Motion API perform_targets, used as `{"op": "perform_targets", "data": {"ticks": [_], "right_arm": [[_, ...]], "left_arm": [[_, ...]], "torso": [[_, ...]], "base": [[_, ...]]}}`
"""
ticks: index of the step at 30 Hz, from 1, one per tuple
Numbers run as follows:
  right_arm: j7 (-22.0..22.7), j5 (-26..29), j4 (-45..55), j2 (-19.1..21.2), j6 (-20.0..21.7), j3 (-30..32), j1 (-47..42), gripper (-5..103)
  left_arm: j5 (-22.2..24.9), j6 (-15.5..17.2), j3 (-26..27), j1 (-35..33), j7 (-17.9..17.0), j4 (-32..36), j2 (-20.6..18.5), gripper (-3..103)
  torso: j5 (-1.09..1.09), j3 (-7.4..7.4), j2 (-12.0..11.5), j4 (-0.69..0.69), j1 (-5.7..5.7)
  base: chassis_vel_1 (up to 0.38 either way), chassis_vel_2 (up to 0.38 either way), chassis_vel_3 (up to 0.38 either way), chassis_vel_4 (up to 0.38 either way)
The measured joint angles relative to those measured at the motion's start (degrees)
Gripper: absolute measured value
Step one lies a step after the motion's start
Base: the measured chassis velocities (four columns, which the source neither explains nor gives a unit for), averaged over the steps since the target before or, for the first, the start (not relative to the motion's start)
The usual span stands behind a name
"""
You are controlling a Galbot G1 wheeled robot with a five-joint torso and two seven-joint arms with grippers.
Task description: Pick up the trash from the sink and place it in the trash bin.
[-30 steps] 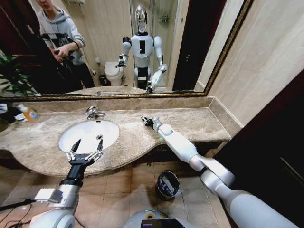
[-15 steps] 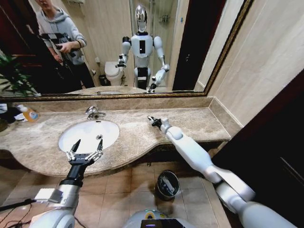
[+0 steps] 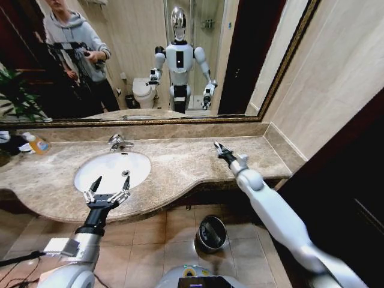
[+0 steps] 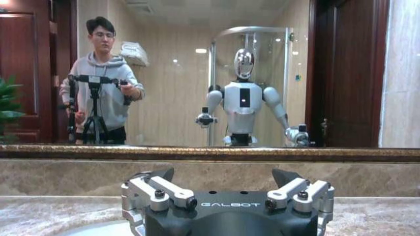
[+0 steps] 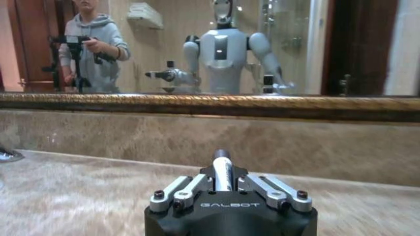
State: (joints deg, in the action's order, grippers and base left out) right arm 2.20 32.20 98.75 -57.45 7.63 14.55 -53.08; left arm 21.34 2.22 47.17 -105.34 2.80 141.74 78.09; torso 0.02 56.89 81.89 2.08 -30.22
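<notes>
The white oval sink [image 3: 108,165] is set in the beige-brown marble counter, with its chrome faucet [image 3: 118,141] behind it. My left gripper [image 3: 112,181] hovers open over the basin's front rim; in the left wrist view its fingers [image 4: 152,189] are spread wide apart. Out over the counter's right part, my right gripper [image 3: 218,146] is shut on a slim white piece of trash [image 5: 222,167] with a dark tip, standing up between the fingers. The round black trash bin [image 3: 211,233] with its shiny rim stands on the floor tiles below the counter edge.
An orange liquid bottle [image 3: 38,143] stands at the counter's far left beside dark items and a plant. A wide mirror runs along the back wall, and a side wall closes off the counter on the right. The counter edge overhangs the floor near the bin.
My right arm has swung to the right along the counter, away from the sink, gripper still shut. The left arm has not moved.
</notes>
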Motion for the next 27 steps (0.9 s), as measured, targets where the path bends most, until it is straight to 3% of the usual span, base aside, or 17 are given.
{"op": "perform_targets", "data": {"ticks": [9,14,20,27], "right_arm": [[0.1,0.1,8.0,-0.6,-1.5,8.2,-10.4,15],[-0.1,-6.5,15.0,-6.7,-7.0,15.6,-26.0,15],[-1.1,-11.1,14.9,-11.6,-12.9,16.6,-36.3,15],[-2.4,-13.7,13.3,-13.4,-14.9,15.8,-40.4,15]], "left_arm": [[0.0,0.0,0.0,0.0,0.0,0.0,0.0,100],[0.0,0.0,0.0,0.0,0.0,0.0,0.0,100],[0.0,0.0,0.0,0.0,0.0,0.0,0.0,100],[0.0,0.0,0.0,0.0,0.0,0.0,0.0,100]], "torso": [[-0.02,0.0,0.0,0.07,-0.02],[-0.01,-0.01,0.0,0.01,0.0],[-0.04,0.0,0.0,0.03,0.0],[-0.04,0.0,0.0,0.04,0.0]], "base": [[0.0,0.0,0.0,0.0],[0.0,0.0,0.0,0.0],[0.0,0.0,0.0,0.0],[0.0,0.0,0.0,0.0]]}}
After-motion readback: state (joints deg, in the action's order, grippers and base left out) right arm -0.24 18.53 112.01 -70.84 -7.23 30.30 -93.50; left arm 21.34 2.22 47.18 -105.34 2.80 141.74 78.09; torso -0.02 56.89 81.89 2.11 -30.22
